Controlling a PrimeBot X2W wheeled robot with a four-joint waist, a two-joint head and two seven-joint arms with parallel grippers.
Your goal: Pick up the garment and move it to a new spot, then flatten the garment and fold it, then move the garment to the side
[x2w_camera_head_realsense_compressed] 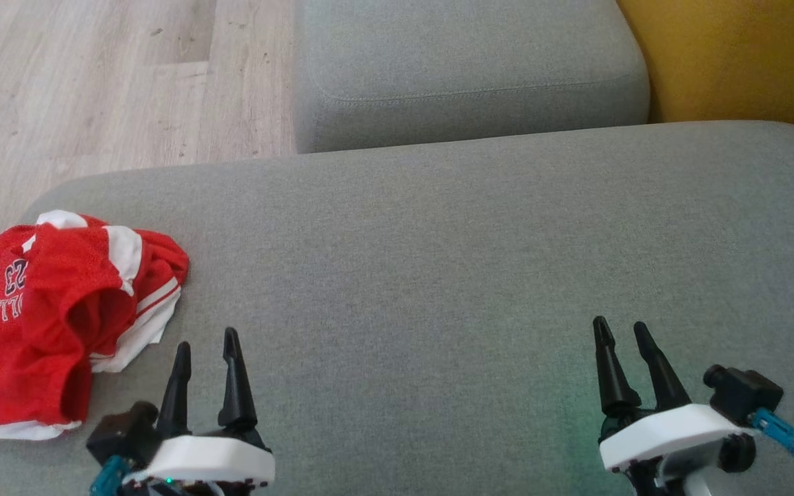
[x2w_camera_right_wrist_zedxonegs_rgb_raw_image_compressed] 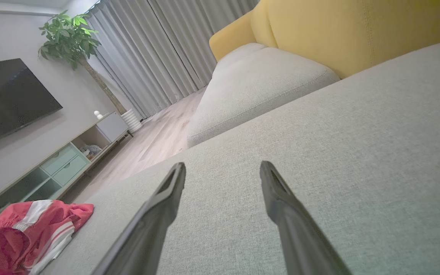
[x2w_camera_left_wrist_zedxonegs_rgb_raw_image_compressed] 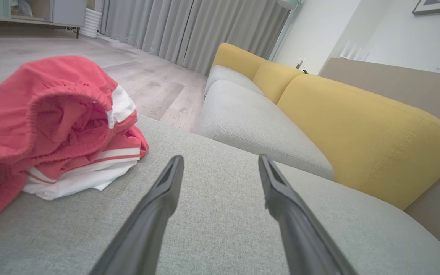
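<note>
The garment (x2w_camera_head_realsense_compressed: 59,310) is a crumpled red jersey with white trim and pale lettering, lying at the left end of the grey sofa cushion (x2w_camera_head_realsense_compressed: 452,262). It also appears at the left of the left wrist view (x2w_camera_left_wrist_zedxonegs_rgb_raw_image_compressed: 52,126) and at the bottom left of the right wrist view (x2w_camera_right_wrist_zedxonegs_rgb_raw_image_compressed: 29,233). My left gripper (x2w_camera_head_realsense_compressed: 207,341) hovers open just right of the garment, apart from it, nothing between its fingers (x2w_camera_left_wrist_zedxonegs_rgb_raw_image_compressed: 166,183). Far to the right, over bare cushion, my right gripper (x2w_camera_head_realsense_compressed: 621,329) is open and empty as well, its fingers (x2w_camera_right_wrist_zedxonegs_rgb_raw_image_compressed: 174,187) spread.
A second grey cushion (x2w_camera_head_realsense_compressed: 466,69) lies beyond the seat, with a yellow backrest (x2w_camera_head_realsense_compressed: 741,62) at the top right. Wooden floor (x2w_camera_head_realsense_compressed: 107,83) lies past the sofa's left and far edges. A TV cabinet (x2w_camera_right_wrist_zedxonegs_rgb_raw_image_compressed: 55,164), a plant (x2w_camera_right_wrist_zedxonegs_rgb_raw_image_compressed: 69,38) and curtains (x2w_camera_right_wrist_zedxonegs_rgb_raw_image_compressed: 159,53) stand across the room.
</note>
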